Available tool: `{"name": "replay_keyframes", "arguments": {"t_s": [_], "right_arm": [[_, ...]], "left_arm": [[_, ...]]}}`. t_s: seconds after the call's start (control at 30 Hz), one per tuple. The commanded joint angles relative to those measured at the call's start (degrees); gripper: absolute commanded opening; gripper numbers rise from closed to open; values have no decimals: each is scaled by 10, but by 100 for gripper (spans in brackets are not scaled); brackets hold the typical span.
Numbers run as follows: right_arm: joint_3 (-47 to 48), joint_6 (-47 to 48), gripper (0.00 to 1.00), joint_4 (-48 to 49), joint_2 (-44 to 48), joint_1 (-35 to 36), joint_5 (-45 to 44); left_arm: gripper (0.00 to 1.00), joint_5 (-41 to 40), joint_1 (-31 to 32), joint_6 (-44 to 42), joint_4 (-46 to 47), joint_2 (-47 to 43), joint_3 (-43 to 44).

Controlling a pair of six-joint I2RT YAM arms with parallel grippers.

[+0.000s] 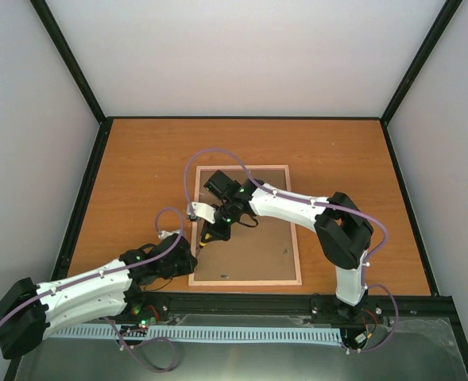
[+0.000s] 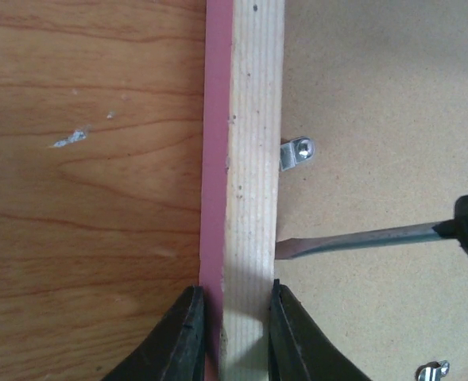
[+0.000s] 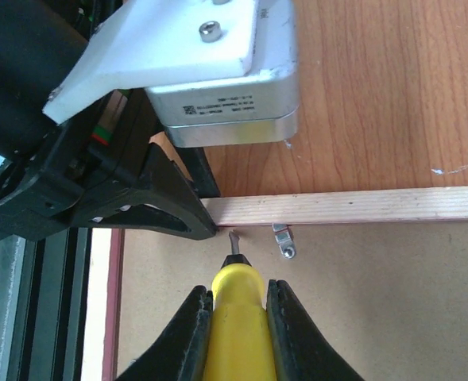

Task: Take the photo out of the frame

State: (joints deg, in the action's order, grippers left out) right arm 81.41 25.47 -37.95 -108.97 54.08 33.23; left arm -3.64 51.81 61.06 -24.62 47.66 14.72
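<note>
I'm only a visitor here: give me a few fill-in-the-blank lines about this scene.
The right hand holds a screwdriver with a ____ handle.
The left hand clamps the frame, which lies face ____.
The screwdriver's tip meets the frame's ____ edge.
Missing words: yellow, down, inner.

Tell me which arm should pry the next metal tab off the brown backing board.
Right. The right claw grips the yellow-handled screwdriver, its tip beside the small silver metal tab. The left claw is clamped on the pink-edged wooden frame rail, steadying it.
</note>
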Motion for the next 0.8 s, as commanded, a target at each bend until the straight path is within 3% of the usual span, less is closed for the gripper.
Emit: {"name": "replay_keyframes", "arguments": {"t_s": [0.0, 0.23, 0.77], "right_arm": [[13, -15, 3, 6, -19, 6, -63], [17, -34, 3, 10, -18, 6, -149], [15, -38, 3, 10, -16, 6, -184]], "left_arm": [[1, -11, 3, 6, 16, -4, -5], [1, -11, 3, 7, 20, -4, -11], [1, -10, 3, 12, 23, -7, -18]]}}
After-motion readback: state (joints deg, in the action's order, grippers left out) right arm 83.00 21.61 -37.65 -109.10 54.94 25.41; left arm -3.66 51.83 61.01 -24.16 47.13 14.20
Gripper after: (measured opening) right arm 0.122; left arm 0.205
